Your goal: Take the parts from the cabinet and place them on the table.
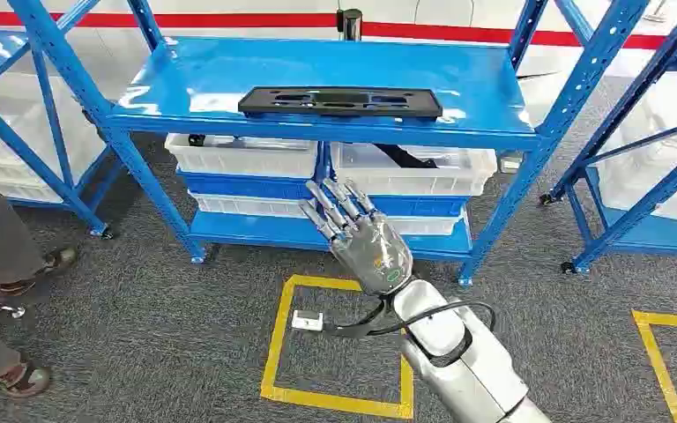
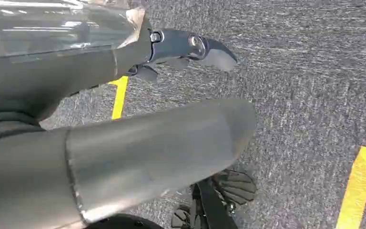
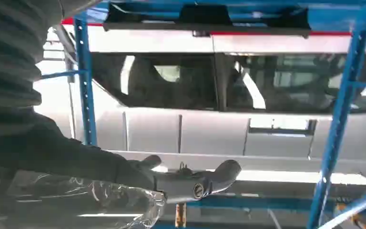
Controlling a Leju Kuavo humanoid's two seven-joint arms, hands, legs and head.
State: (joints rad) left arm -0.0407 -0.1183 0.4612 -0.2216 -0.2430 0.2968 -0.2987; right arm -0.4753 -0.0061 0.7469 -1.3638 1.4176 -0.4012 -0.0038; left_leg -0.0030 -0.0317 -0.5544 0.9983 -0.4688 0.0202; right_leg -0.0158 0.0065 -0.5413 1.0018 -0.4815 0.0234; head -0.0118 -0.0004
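**Robot's right hand reaches toward rack, long black part waiting on top shelf**

The robot's right hand [image 1: 366, 238], centre of the head view, is raised in front of the blue cabinet [image 1: 317, 79] with its fingers [image 1: 331, 204] spread wide and holding nothing. The task's black part [image 1: 341, 101], a long flat panel, lies along the front edge of the top shelf in the upper middle of the frame, well above the fingertips. Below it sit 2 white bins [image 1: 414, 172], the right one holding a dark piece. The left hand [image 2: 124, 143] hangs over grey carpet, fingers apart and empty as far as the left wrist view shows. A person's shoes [image 1: 48, 263] rest at the left edge.

The risks from here, as a judgement: the hand sits level with the lower bins, so a straight push forward could strike the shelf lip or the bin rather than the panel. The panel is long and thin; a grip taken off-centre may let it tip and slide from the fingers. A nudge could also push it further back on the glossy shelf
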